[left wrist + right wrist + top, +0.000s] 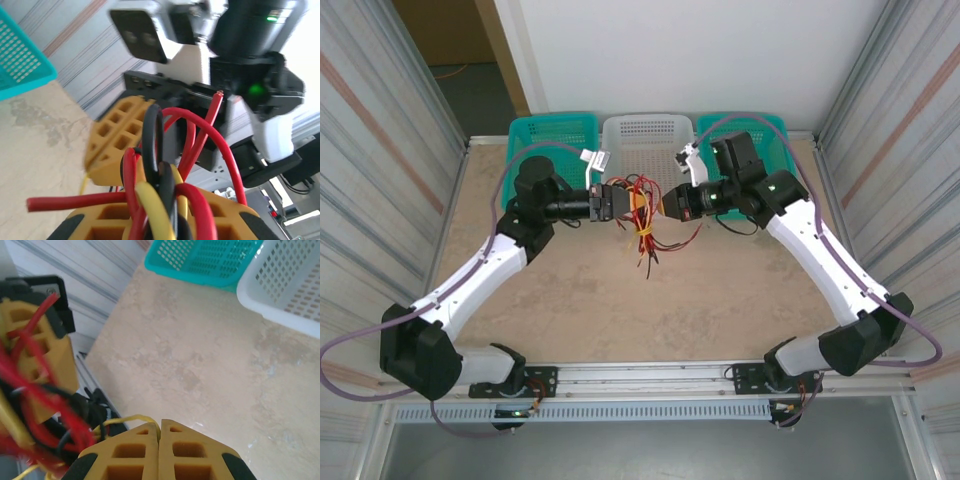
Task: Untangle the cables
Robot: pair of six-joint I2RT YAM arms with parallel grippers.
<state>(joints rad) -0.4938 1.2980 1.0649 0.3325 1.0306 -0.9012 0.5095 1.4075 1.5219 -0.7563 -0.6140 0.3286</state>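
1. Both arms reach out from their bases and fold inward at the elbow. The left wrist lies level, the right one tilts downward, and they point at each other just in front of the white basket (pixel 648 140).
2. The left gripper (pixel 623 203) and the right gripper (pixel 663 200) meet tip to tip, close together, before the white basket's near wall.
3. The left gripper is clamped on the cables (pixel 643 228). In the left wrist view, red, black and yellow strands are packed between its fingers (pixel 107 222).
4. The right gripper's fingers (pixel 127 457) are pressed together. A thin yellow strand runs into the seam at their tips and is pinched there.
5. The fingers are ochre-yellow plastic with square recesses moulded in a grid and black patches at the outer edges. The arm links are smooth white and black shells, and lavender-grey hoses (pixel 350 345) loop along them.
6. The counter (pixel 620 310) is pale beige, matt and mottled like stone. The white basket is perforated plastic, with a teal basket (pixel 555 133) of the same mesh on each side of it.
7. The cables form a tangled knot of thin, glossy strands, mostly red with black and pale yellow among them. The knot is held between the two grippers in front of the white basket.
8. Several loose ends hang from the knot on the side away from the white basket. Whether they touch the counter cannot be told. One red strand ends in a cut tip in the left wrist view.
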